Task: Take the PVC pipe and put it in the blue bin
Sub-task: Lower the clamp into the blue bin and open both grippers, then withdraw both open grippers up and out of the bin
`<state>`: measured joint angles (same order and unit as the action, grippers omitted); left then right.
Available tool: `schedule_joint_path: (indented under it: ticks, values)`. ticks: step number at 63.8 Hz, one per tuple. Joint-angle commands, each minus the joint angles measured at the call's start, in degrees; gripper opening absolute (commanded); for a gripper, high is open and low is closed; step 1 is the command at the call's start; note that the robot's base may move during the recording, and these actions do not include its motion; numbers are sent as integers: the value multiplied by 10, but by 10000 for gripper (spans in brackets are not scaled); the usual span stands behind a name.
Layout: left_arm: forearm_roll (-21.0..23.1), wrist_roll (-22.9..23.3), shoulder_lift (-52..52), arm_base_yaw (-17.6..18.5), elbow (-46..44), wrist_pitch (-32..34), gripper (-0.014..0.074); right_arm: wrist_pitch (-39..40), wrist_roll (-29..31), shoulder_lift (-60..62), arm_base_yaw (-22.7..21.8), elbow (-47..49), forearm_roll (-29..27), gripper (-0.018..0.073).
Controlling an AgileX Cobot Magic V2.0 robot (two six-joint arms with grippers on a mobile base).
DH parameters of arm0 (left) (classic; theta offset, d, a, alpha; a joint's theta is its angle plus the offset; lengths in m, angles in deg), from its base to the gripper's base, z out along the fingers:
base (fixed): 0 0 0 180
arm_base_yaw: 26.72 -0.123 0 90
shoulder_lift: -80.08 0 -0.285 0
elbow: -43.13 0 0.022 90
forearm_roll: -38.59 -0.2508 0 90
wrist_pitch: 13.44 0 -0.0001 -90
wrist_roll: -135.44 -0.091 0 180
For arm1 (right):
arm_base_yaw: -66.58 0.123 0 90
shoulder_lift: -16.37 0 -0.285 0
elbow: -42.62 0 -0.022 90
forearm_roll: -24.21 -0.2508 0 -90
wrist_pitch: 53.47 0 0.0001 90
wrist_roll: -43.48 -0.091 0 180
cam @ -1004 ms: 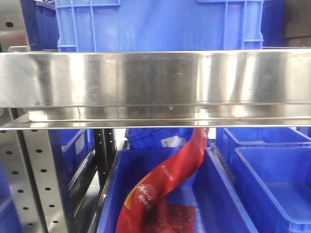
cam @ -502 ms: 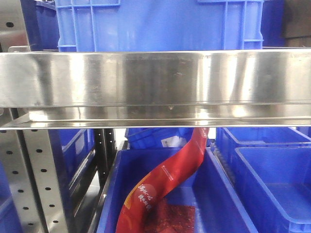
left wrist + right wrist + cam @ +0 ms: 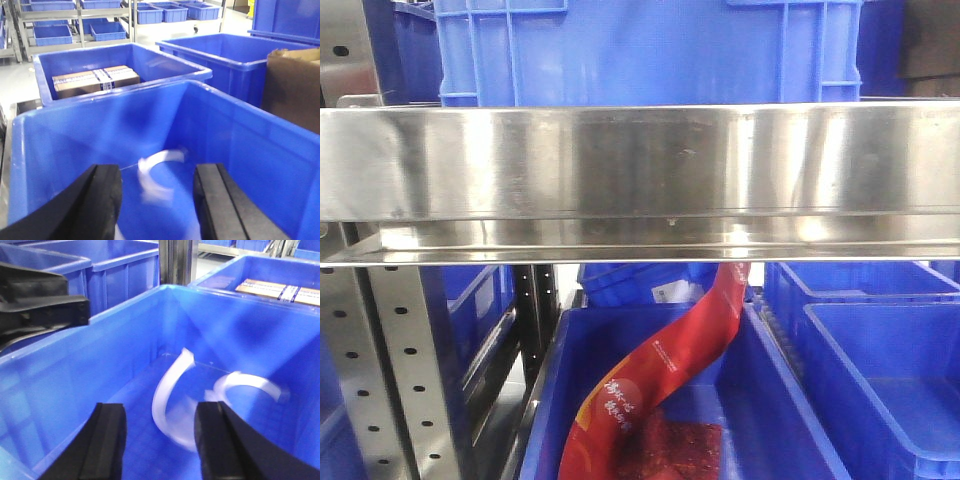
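In the left wrist view the PVC pipe (image 3: 161, 156), a white curved piece, shows blurred inside the blue bin (image 3: 100, 100), beyond my left gripper (image 3: 157, 200). That gripper is open and holds nothing. The right wrist view looks into the same kind of blue bin (image 3: 75, 385). There a white curved PVC pipe (image 3: 159, 397) lies on the bin floor beyond my open right gripper (image 3: 162, 440). A second, similar white curved piece (image 3: 245, 377) lies to its right. No gripper appears in the front view.
A steel shelf (image 3: 640, 170) fills the front view, with a red bag (image 3: 660, 370) in a blue bin below. A neighbouring bin holds a cardboard box (image 3: 95, 80), and brown cardboard (image 3: 292, 85) stands at right. The left arm's black body (image 3: 40, 295) hangs over the bin's left rim.
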<state>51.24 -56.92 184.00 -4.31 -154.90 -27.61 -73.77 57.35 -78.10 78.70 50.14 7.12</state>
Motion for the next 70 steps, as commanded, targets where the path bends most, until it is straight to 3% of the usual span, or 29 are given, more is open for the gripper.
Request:
schedule_joint_path:
  ticks: [1,11,15,30,50,57,70]
  values:
    - [3,-1,-9,3,-6,-7,195,10,3,0,1,5,0,169]
    - [3,-1,-9,2,-6,-40,-115,1,3,-3,0,6,0,-95]
    - [2,-1,-9,2,-6,-46,-111,1,3,-3,0,6,0,-169]
    - [12,-1,-23,2,-6,-56,-111,-11,3,12,0,6,0,-168]
    - [37,-1,-142,2,12,-125,-111,-47,3,124,0,-1,0,-168]
    - [41,-1,-190,3,84,-112,-111,-9,3,159,0,-46,0,-168]
    - [41,-1,-313,2,299,8,-111,91,3,233,0,-207,0,-168]
